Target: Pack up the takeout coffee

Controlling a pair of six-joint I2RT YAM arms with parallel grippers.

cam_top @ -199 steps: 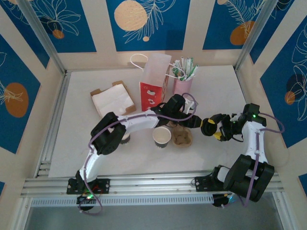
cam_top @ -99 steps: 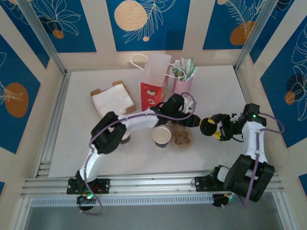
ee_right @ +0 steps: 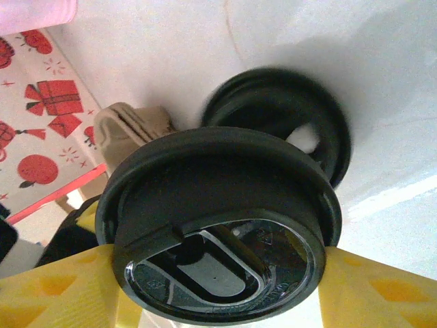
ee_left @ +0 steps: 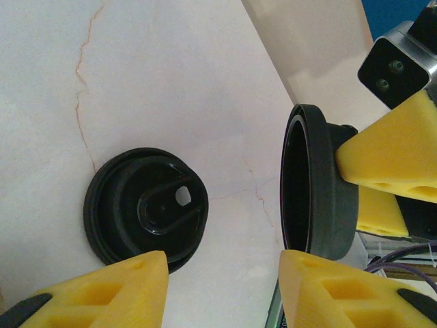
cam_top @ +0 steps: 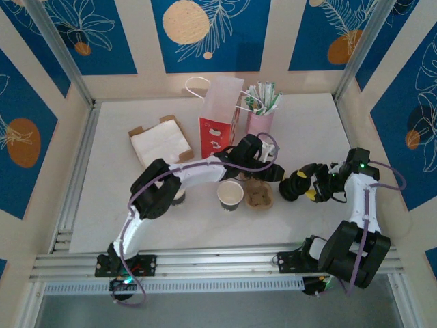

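Our right end effector (ee_right: 218, 283) gripped a black lid (ee_right: 218, 225) by its rim, tipped on edge, at 3 o'clock from the cup (cam_top: 230, 195). Our left end effector (ee_left: 218, 290) stood open above a second lid (ee_left: 147, 208) lying flat on the desk (ee_left: 171, 82).

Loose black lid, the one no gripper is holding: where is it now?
Left wrist view: the loose lid lies flat on the table, just ahead of the open left gripper, beside the second lid clamped in the right gripper.
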